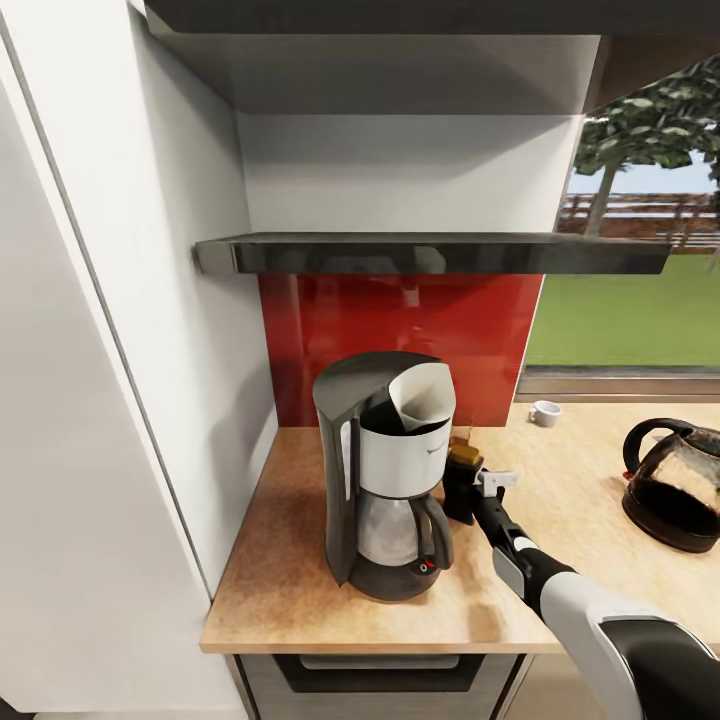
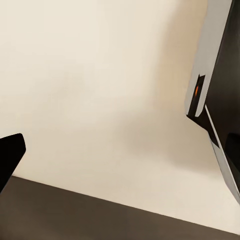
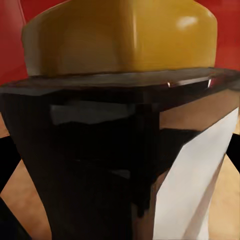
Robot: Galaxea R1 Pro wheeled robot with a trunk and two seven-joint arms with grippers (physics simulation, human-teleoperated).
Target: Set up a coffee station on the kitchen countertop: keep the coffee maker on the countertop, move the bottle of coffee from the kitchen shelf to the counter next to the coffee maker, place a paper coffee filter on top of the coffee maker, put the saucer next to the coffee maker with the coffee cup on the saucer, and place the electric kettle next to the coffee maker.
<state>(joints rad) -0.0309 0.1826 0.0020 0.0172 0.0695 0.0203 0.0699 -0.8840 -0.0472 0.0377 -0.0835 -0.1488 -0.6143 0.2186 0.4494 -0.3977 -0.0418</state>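
A red backsplash [image 1: 400, 340] sits under a dark shelf [image 1: 430, 253], with a white wall panel [image 1: 400, 170] above. A tall white cabinet [image 1: 100, 400] stands left. Right, a window [image 1: 630, 300] shows grass, trees and a fence.

We see pale cream wall [image 2: 100, 85] meeting dark floor strip [image 2: 75, 210]. Grey-and-black robot body panel [image 2: 220, 90] with small orange mark [image 2: 196, 90] stands beside wall. Black fingertip [image 2: 10, 155] of left tool overlaps wall near floor strip.

Home kitchen: wood-grain countertop [image 1: 290, 580], red backsplash [image 1: 400, 330], coffee maker [image 1: 390, 480].
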